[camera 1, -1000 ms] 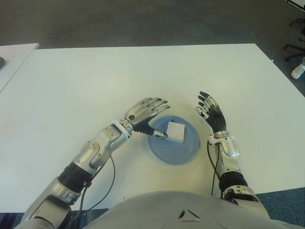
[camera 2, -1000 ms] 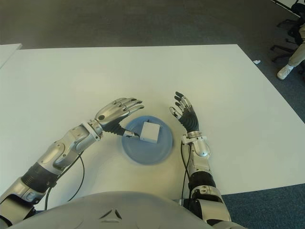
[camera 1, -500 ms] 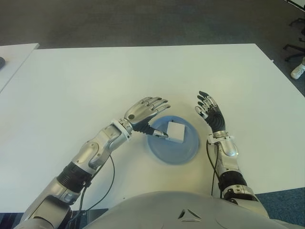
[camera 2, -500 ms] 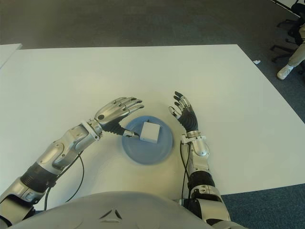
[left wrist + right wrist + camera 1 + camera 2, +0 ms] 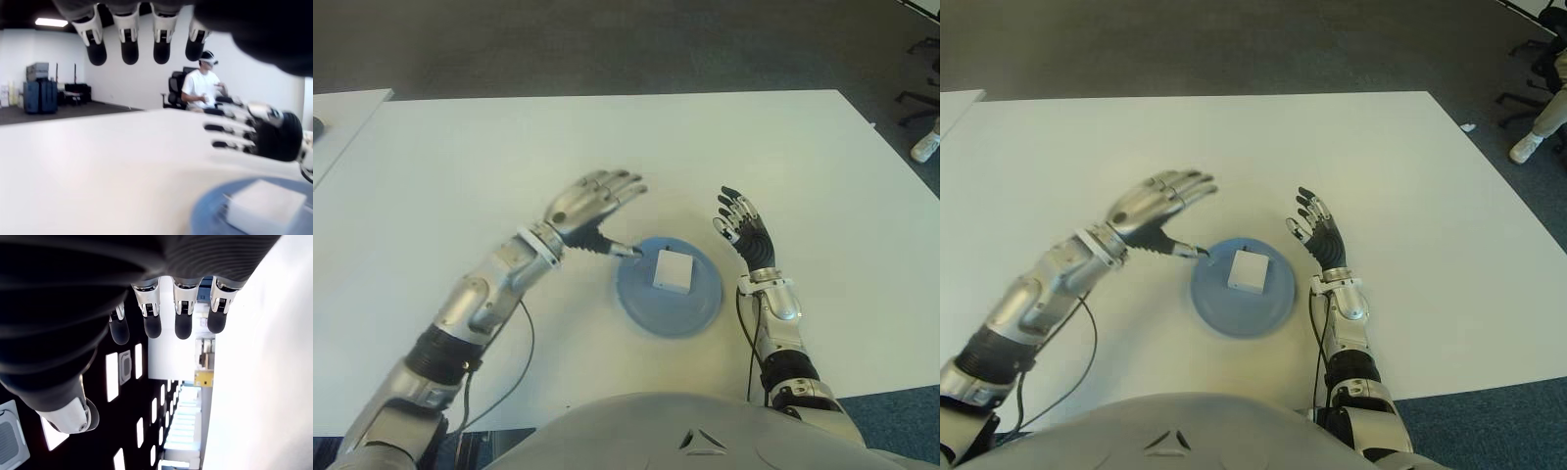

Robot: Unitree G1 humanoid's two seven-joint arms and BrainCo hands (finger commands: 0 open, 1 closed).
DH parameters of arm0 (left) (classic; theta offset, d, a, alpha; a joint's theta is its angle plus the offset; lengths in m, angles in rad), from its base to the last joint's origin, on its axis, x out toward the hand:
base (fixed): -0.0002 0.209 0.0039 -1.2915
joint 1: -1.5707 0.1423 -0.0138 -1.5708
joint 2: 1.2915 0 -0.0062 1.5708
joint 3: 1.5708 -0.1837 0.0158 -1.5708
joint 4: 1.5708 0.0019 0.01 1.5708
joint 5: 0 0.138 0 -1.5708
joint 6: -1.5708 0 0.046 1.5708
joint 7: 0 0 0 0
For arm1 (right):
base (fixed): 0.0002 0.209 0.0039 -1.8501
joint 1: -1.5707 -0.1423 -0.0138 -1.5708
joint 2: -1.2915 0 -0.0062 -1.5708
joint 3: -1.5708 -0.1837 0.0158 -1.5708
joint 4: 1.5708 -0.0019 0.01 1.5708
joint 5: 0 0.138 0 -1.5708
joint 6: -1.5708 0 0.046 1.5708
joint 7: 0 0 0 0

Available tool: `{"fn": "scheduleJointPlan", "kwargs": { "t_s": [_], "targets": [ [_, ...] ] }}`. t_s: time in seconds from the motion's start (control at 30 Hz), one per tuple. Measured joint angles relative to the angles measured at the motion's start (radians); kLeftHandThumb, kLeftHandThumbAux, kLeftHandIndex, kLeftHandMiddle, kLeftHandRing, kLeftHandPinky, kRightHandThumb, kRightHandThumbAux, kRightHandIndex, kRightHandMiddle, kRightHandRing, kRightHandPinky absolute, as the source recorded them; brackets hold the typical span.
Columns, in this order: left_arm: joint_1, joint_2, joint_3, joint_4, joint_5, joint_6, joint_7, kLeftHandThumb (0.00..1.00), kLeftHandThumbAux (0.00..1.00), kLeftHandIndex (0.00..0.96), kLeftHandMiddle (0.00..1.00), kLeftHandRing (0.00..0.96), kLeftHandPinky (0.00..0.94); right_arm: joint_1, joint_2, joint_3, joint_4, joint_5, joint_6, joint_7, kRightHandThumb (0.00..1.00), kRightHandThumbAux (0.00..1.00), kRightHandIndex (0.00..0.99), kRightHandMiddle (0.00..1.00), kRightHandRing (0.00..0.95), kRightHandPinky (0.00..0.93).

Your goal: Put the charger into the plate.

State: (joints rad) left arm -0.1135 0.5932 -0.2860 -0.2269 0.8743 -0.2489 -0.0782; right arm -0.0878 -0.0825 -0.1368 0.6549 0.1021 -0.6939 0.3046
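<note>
One charger (image 5: 672, 271), one plate (image 5: 697, 311), two robot hands (image 5: 590, 202)

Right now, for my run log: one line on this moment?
charger: in plate | left hand: open, beside plate | right hand: open, idle

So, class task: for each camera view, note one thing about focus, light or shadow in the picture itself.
Left eye view: even light, with a soft shadow under the left hand beside the plate. Left wrist view: the near fingers are sharp and the charger is blurred; a ceiling lamp glares. Right wrist view: the right hand is dark against a washed-out bright background.
</note>
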Motion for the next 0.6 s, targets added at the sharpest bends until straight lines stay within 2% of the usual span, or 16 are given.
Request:
{"fn": "scheduleJointPlan", "kwargs": {
  "t_s": [0.13,0.33,0.6],
  "targets": [
    [0.010,-0.001,0.050,-0.037,0.003,0.026,0.022,0.233,0.310,0.024,0.023,0.029,0.106,0.000,0.000,0.000,0.001,0.000,-0.001,0.000,0.248,0.666,0.121,0.101,0.080,0.065],
    [0.051,-0.007,0.084,-0.091,0.001,0.056,0.018,0.207,0.334,0.067,0.064,0.065,0.116,0.000,0.001,0.000,0.001,0.000,-0.001,0.000,0.248,0.666,0.121,0.101,0.080,0.065],
    [0.070,0.004,0.136,-0.059,-0.060,0.064,-0.006,0.270,0.339,0.140,0.104,0.093,0.135,-0.001,0.000,0.000,0.002,0.000,-0.002,0.001,0.248,0.666,0.121,0.101,0.080,0.065]
  ]
}}
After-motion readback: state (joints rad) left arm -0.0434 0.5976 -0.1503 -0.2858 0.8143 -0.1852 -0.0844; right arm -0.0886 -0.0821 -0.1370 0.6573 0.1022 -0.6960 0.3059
